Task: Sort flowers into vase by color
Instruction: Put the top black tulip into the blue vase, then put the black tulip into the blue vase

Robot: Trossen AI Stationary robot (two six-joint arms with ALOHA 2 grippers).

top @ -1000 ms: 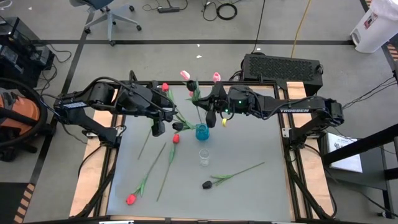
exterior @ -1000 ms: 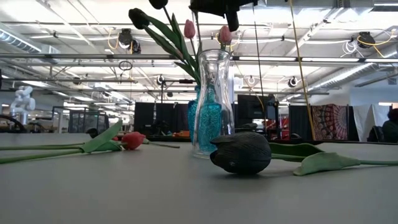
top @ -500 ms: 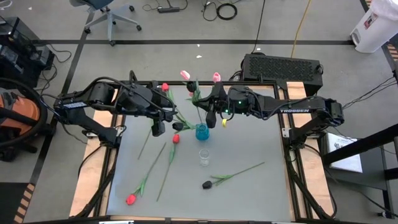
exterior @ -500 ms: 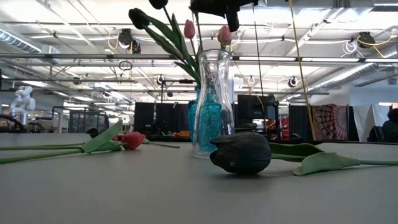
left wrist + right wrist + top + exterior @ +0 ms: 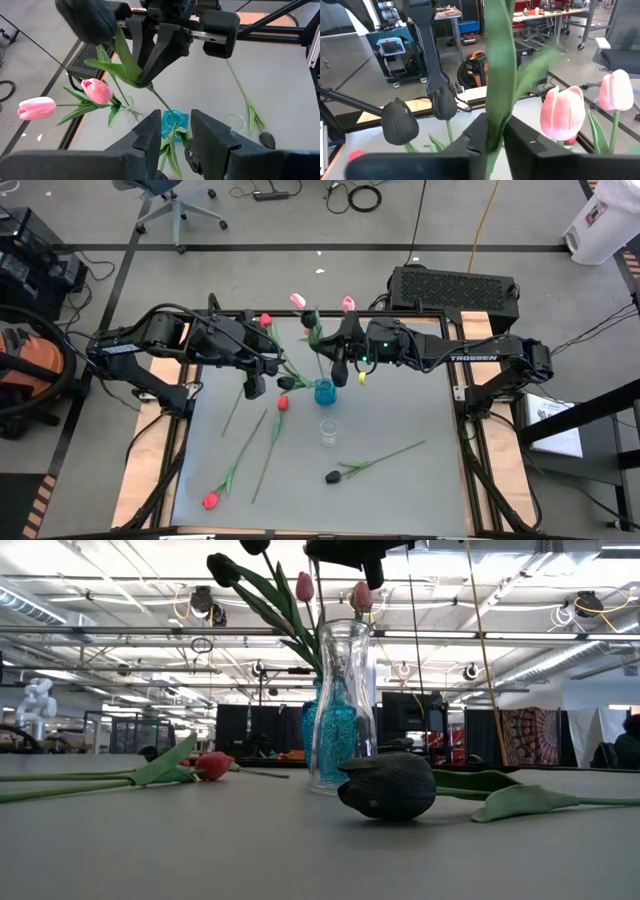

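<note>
Right gripper (image 5: 337, 370) fingers pinch a black tulip's (image 5: 399, 122) stem above the blue vase (image 5: 324, 391); left gripper (image 5: 254, 387) fingers narrow, empty, near the bench's (image 5: 400, 490) far edge.

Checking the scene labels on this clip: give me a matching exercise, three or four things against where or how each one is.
Things:
1. blue vase
2. clear vase
3. loose black tulip
4. right gripper

States:
a. lying flat on the table
b. fingers on a stem above the blue vase
c. empty
d. holds tulip stems

Pairs: 1-d, 2-c, 3-a, 4-b
</note>
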